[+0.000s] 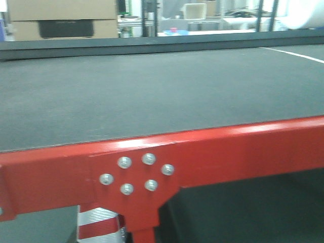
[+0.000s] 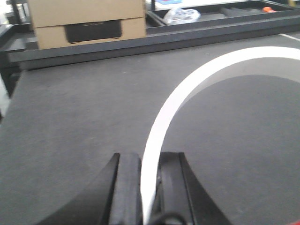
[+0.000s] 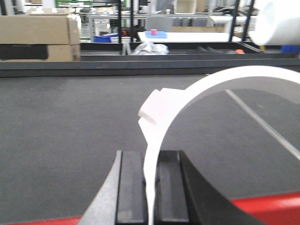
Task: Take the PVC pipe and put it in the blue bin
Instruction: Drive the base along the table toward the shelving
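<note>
l tool (image 2: 149, 159) & r tool (image 3: 149, 158) each pinch white curved strip (image 2: 187, 82) over dark mat (image 2: 70, 108).

So the dark grey flat table mat (image 1: 152, 96) fills the middle. The red metal frame bar (image 1: 243, 152) runs along its near edge at 6 o'clock, with six silver bolts (image 1: 124, 162) clustered on it around 7. The brown cardboard box (image 1: 63, 20) sits behind the far rail at 11, and a thin white line (image 1: 293, 54) lies on the mat at 2. The left gripper (image 2: 149, 157) has a white curved plastic band (image 2: 161, 119) wedged between its fingers, arcing toward 2. The right gripper (image 3: 149, 154) has another such band (image 3: 201, 86), same way.
</note>
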You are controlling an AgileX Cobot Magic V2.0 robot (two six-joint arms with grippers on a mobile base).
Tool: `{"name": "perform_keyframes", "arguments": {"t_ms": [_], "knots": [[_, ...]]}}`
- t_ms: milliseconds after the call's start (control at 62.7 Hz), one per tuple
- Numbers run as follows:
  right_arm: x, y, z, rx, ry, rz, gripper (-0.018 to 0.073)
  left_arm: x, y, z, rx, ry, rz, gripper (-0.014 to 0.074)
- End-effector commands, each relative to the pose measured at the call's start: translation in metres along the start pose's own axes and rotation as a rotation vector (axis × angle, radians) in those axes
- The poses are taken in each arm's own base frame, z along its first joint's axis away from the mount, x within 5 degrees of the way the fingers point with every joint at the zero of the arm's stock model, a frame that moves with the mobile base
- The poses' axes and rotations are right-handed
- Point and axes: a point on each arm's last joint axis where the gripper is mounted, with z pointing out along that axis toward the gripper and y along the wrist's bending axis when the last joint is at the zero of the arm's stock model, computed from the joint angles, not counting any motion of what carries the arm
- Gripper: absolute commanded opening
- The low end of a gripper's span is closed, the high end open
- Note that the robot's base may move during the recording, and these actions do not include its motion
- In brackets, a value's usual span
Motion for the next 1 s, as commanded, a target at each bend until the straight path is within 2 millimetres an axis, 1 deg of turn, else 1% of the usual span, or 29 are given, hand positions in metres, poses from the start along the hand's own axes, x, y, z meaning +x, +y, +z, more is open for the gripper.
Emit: {"name": "perform_keyframes", "arguments": {"t_ms": [0, 989], "knots": [[-0.0019, 0.0000, -0.0013, 0.000, -0.027, -0.002, -0.0162, -0.0039, -0.0004, -0.0024, 0.002, -0.037, -0.005, -0.0111], [-0.0019, 0.0000, -0.0013, 0.000, -0.027, -0.002, -0.0162, -0.0039, -0.0004, -0.0024, 0.002, -0.037, -0.005, -0.0111]]}}
